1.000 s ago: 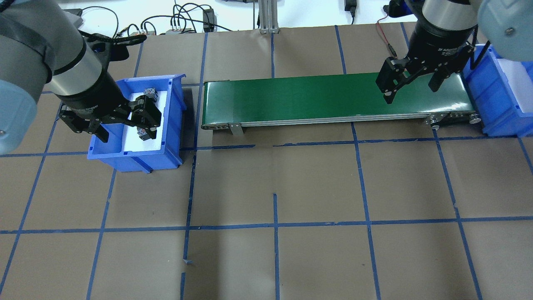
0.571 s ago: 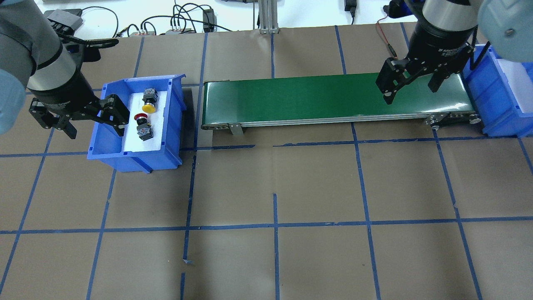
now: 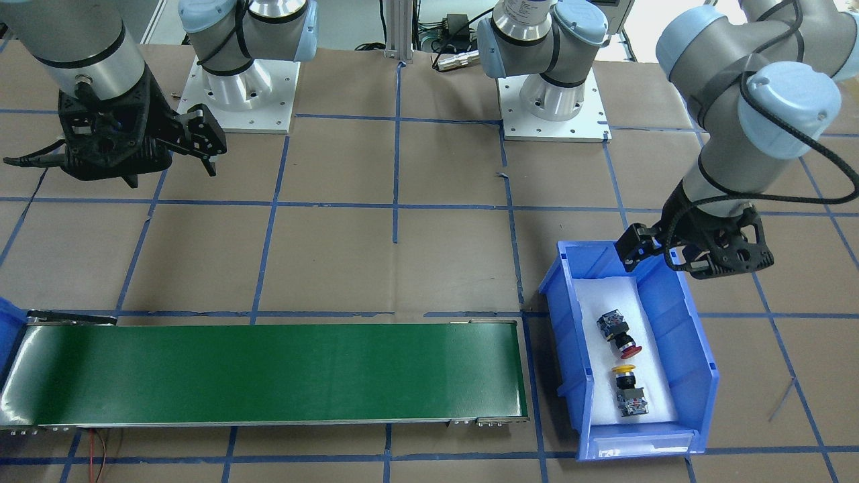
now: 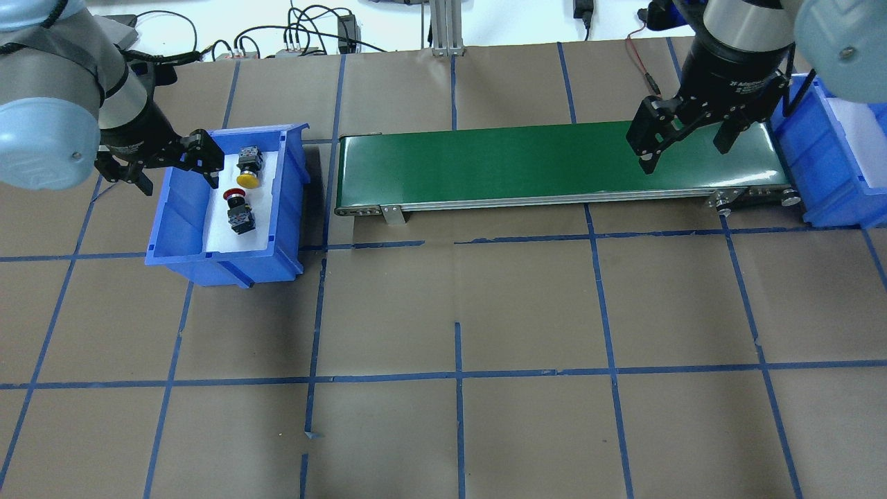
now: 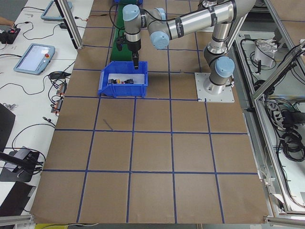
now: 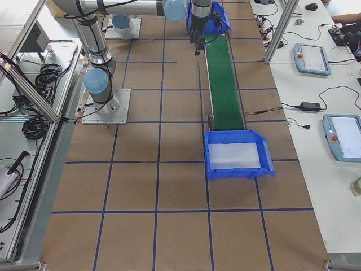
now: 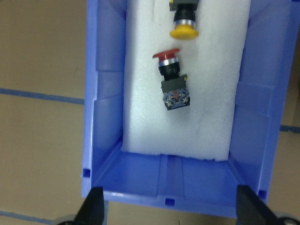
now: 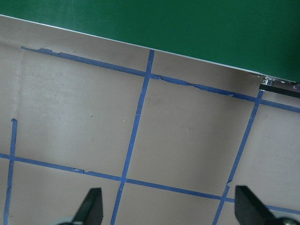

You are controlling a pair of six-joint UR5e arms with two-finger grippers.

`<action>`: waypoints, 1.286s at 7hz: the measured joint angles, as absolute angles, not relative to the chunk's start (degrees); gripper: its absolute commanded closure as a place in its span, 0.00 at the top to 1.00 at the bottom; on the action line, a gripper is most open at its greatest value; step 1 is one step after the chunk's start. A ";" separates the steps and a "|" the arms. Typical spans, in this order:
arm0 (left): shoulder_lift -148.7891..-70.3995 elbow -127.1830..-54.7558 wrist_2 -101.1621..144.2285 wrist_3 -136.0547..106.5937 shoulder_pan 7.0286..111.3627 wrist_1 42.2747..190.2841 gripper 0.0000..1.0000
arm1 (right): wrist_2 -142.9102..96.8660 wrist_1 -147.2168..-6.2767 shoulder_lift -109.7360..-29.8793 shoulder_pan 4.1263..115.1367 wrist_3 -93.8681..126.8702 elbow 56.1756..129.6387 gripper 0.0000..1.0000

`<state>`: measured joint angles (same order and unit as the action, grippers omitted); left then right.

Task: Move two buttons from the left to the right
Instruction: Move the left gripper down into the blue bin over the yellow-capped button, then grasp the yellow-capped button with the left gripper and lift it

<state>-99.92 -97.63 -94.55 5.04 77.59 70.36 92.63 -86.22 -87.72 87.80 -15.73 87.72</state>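
The red button (image 4: 235, 206) and the yellow button (image 4: 248, 168) lie on their sides on white foam in the left blue bin (image 4: 222, 267). They also show in the front-facing view as the red button (image 3: 619, 333) and the yellow button (image 3: 627, 389), and in the left wrist view as the red button (image 7: 172, 79) and the yellow button (image 7: 183, 21). My left gripper (image 4: 176, 170) is open and empty, above the bin's near end, apart from both buttons. My right gripper (image 4: 684, 149) is open and empty above the bare table in front of the conveyor.
A green conveyor belt (image 4: 520, 163) runs between the left bin and a second blue bin (image 4: 824, 166) with a white foam liner at the right. Brown paper with blue tape lines covers the table. Cables lie along the far edge.
My left gripper has come down and toward the bin's near end, uncovering both buttons, and stayed open. The right arm has not moved.
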 measured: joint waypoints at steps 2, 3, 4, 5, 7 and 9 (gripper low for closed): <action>-105.75 -95.51 -93.29 5.26 77.58 65.20 1.00 | 92.64 -86.22 -87.71 87.80 -15.73 87.72 1.00; -108.85 -93.35 -92.67 5.27 77.80 64.41 1.00 | 92.64 -86.24 -87.71 87.80 -15.73 87.72 1.00; -111.31 -91.58 -91.92 5.27 78.07 64.15 1.00 | 92.66 -86.26 -87.71 87.80 -15.73 87.71 1.00; -113.14 -90.76 -91.58 5.32 78.25 64.05 1.00 | 92.70 -86.24 -87.71 87.80 -15.73 87.72 1.00; -115.59 -90.50 -91.44 6.91 78.40 63.97 1.00 | 92.72 -86.22 -87.75 87.80 -15.73 87.72 1.00; -117.90 -89.95 -91.54 8.26 78.33 63.65 1.00 | 92.71 -86.28 -87.72 87.80 -15.73 87.71 1.00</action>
<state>-117.90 -89.95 -91.54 8.26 78.33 63.65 92.71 -86.28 -87.72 87.80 -15.73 87.71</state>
